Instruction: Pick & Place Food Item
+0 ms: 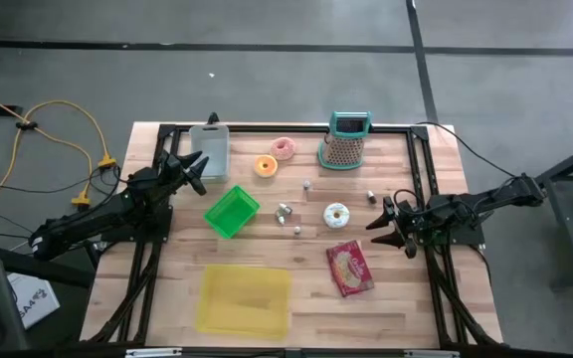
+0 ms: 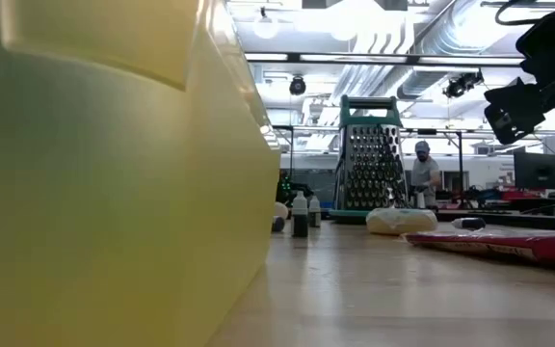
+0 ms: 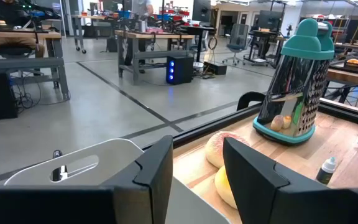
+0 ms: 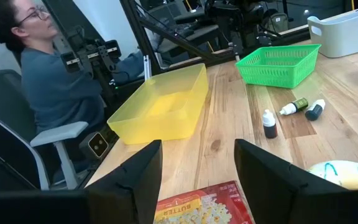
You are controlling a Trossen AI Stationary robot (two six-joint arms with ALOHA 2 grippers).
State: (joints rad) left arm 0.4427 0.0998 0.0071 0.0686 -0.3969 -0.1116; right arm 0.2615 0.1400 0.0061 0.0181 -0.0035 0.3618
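Wooden worktop [image 1: 296, 254] sitting in workshop. Yellow bin [image 1: 245, 299], green basket [image 1: 232, 212] lying empty. Left pincer [image 1: 193, 169], right pincer [image 1: 390, 225] hovering agape, gripping nothing.

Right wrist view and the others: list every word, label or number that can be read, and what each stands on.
"BUTTER": on the red snack packet, right wrist view, between the right claw's fingers.
Rest of the packet's print: too blurred to read.
Small dropper bottles: labels too small to read.
White sheet on the floor by the table's left side: dark marks, unreadable.
Box grater, green basket, yellow bin: no text visible.
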